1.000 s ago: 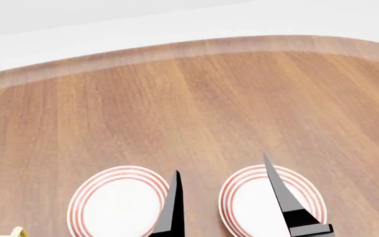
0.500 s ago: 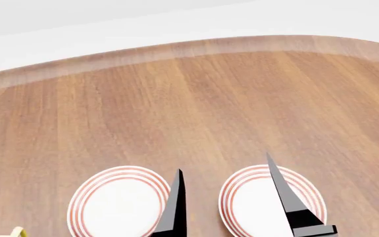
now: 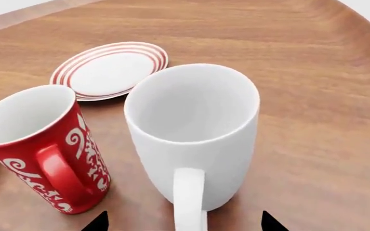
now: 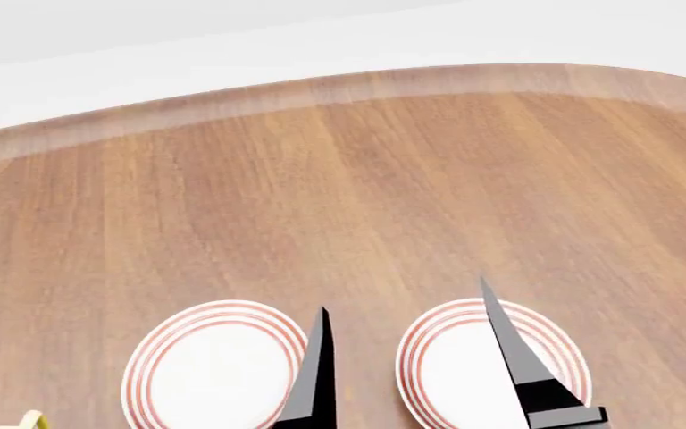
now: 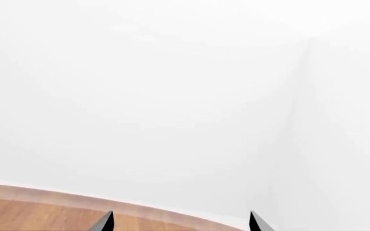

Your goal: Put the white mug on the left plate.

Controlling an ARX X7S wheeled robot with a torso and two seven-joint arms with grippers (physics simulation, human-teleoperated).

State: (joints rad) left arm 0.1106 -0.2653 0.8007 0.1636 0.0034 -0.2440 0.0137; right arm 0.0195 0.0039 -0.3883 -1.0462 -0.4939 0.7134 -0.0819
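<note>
Glossy white mug [image 3: 194, 134] is standing upright on the desk [image 3: 313, 96] beside the red mug [image 3: 40, 144], looking rigid, slippery and breakable, its handle [image 3: 190, 199] facing the left pincer [image 3: 181, 224], which is gaping empty.

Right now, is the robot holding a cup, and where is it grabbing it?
No, nothing is held. The left gripper is open, its tips on either side of the white mug's handle, not touching. The right gripper is open on empty air.

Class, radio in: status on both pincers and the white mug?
Left pincer open, at white mug handle. Right pincer open, idle. Red mug close beside.
</note>
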